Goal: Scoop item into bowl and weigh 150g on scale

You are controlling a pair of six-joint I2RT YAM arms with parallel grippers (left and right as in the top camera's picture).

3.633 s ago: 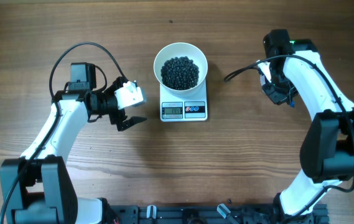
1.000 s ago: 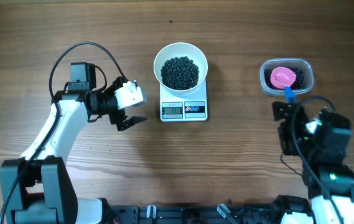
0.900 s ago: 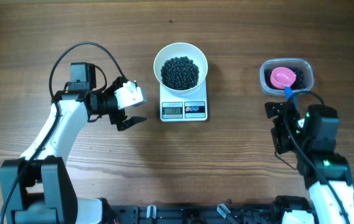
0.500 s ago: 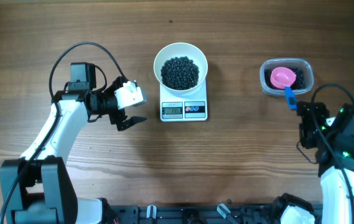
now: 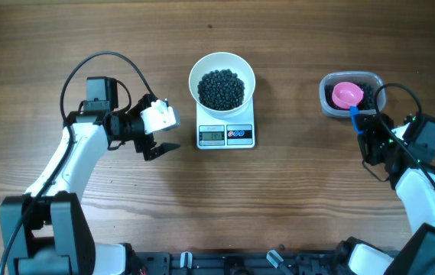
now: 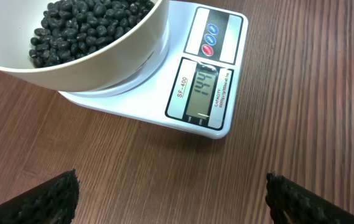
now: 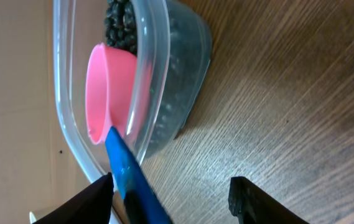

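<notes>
Wooden table (image 5: 293,198). Left of the scale (image 5: 226,135), the left gripper (image 6: 172,193) hangs with jaws spread wide, holding nothing. On the scale sits the white bowl (image 5: 196,76), filled with black beans (image 5: 221,89). Well right of the scale, a clear tub (image 5: 378,82) holds a pink scoop (image 5: 347,95). The right gripper (image 7: 170,186) has its 2 fingers apart around the scoop's blue handle (image 7: 127,168), not clamped.

On the wooden desk (image 5: 293,191), the small white square scale (image 5: 226,134) sits centrally, carrying the round white bowl (image 5: 193,76) with the heap of small black beans (image 5: 221,88) inside. Well to its right stands the clear plastic tub (image 5: 378,84), with the pink blue-handled scoop (image 5: 348,95) in it.
</notes>
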